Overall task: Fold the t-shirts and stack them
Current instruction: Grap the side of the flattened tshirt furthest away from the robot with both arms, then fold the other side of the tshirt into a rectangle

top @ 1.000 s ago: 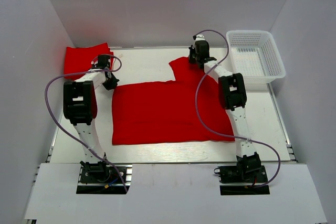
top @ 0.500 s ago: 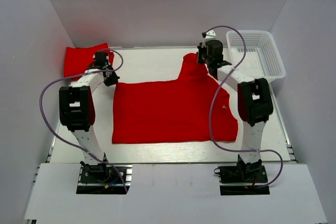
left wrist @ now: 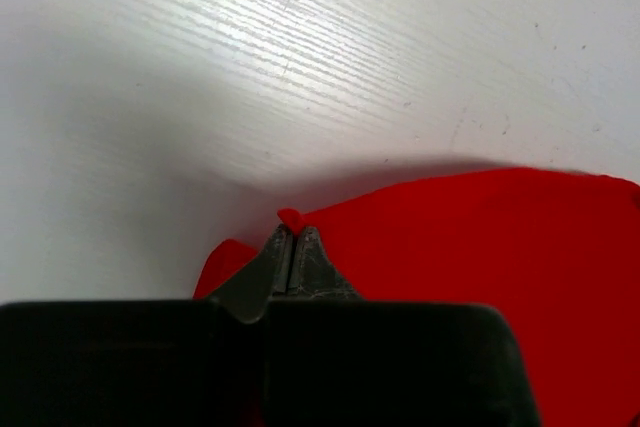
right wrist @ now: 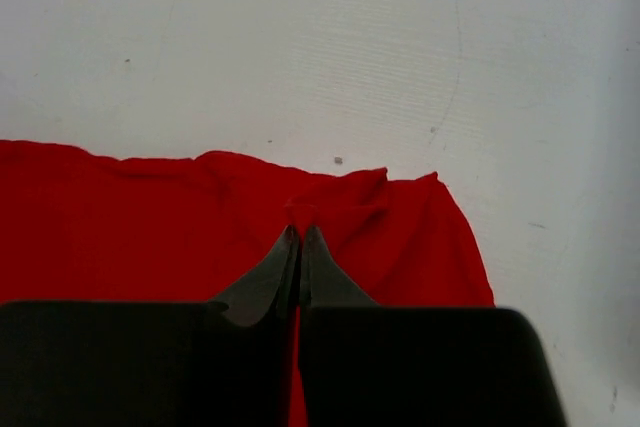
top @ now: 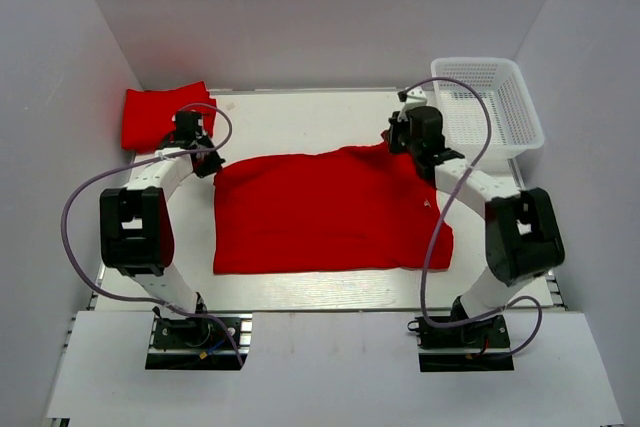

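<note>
The plain red short-sleeved t-shirt [top: 320, 212] is lying spread across the middle of the white bench [top: 300, 117]. The left claw [left wrist: 291, 239] is pinching its far left corner, and the right claw [right wrist: 300, 235] is clamping its far right edge. Another folded red t-shirt [top: 155, 115] is sitting at the far left, and a white plastic mesh basket [top: 490, 112] is sitting at the far right.

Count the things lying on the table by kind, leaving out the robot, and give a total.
Red shirts: 2 (spread shirt, folded shirt)
White basket: 1
Total: 3
</note>
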`<state>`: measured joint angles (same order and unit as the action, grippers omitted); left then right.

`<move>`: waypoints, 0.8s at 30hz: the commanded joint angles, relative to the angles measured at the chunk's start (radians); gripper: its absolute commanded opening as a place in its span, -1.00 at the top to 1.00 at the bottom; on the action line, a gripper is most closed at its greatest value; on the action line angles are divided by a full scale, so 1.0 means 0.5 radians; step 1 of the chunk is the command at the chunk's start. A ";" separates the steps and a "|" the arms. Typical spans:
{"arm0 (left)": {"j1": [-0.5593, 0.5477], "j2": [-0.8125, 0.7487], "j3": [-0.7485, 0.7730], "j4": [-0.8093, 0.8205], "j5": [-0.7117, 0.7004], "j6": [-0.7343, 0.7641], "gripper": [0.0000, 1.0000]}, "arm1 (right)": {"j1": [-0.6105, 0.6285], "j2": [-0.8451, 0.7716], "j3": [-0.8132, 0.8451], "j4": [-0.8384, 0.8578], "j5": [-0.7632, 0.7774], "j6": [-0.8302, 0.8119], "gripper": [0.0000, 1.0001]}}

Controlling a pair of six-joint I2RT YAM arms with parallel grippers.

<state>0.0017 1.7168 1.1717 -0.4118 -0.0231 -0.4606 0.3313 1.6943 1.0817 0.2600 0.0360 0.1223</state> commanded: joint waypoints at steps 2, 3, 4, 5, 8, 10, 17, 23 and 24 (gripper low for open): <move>-0.007 -0.175 -0.042 -0.035 -0.101 -0.027 1.00 | 0.015 -0.357 -0.190 -0.053 0.072 -0.008 1.00; -0.007 -0.175 -0.042 -0.035 -0.119 -0.027 1.00 | 0.018 -0.433 -0.215 -0.108 0.115 -0.017 1.00; -0.007 -0.175 -0.042 -0.035 -0.141 -0.027 1.00 | 0.015 -0.504 -0.294 -0.136 0.127 0.001 1.00; -0.007 -0.175 -0.042 -0.035 -0.141 -0.027 1.00 | 0.025 -0.544 -0.328 -0.200 0.133 0.007 1.00; -0.007 -0.194 -0.061 -0.035 -0.159 -0.027 1.00 | 0.022 -0.735 -0.494 -0.277 0.167 0.028 1.00; -0.007 -0.194 -0.082 -0.014 -0.141 -0.027 1.00 | 0.028 -0.870 -0.549 -0.363 0.225 0.035 1.00; -0.007 -0.255 -0.141 -0.032 -0.132 -0.085 1.00 | 0.028 -1.140 -0.647 -0.658 0.222 0.071 1.00; -0.007 -0.292 -0.159 -0.054 -0.181 -0.103 1.00 | 0.031 -1.324 -0.715 -0.866 0.189 0.090 1.00; -0.007 -0.292 -0.159 -0.054 -0.181 -0.122 1.00 | 0.037 -1.351 -0.727 -0.885 0.192 0.084 1.00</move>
<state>0.0017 1.6306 1.0962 -0.4370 -0.0933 -0.5026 0.3435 1.0592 0.7292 -0.1200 0.1280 0.1547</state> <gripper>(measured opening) 0.020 0.012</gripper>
